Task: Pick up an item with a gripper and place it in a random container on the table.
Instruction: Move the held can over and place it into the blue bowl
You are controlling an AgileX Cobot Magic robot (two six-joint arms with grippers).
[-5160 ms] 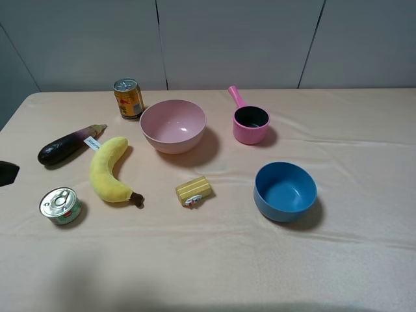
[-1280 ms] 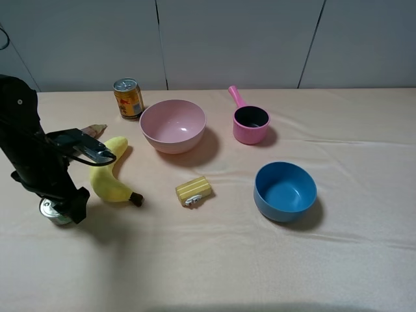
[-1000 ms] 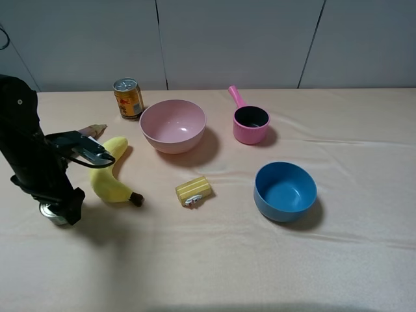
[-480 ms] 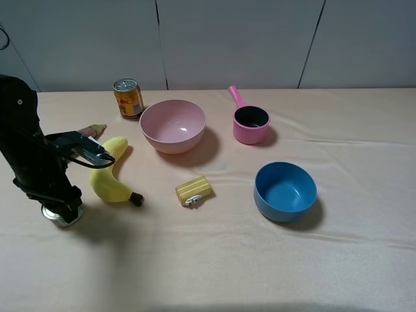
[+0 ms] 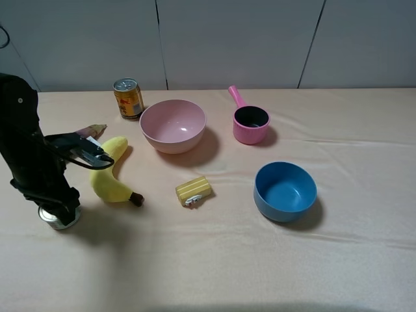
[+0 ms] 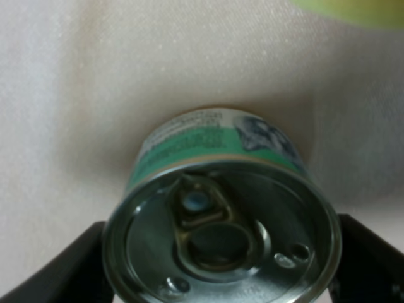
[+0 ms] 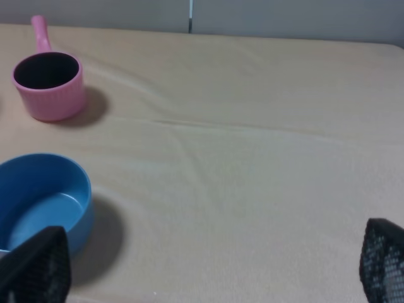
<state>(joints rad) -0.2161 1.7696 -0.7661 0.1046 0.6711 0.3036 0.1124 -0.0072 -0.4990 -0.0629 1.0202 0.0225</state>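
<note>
Gripper point(image 5: 60, 209) lower, tin can point(image 6: 221, 246) between jaws

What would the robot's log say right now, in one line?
step: grasp | left tool: shut on tin can | right tool: open | blue bowl: empty

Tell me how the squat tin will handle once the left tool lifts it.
The tin looks like rigid metal, so the left tool probably won't crush it. Its smooth round wall might slip under a light squeeze. Short and wide, it should sit without tipping.
</note>
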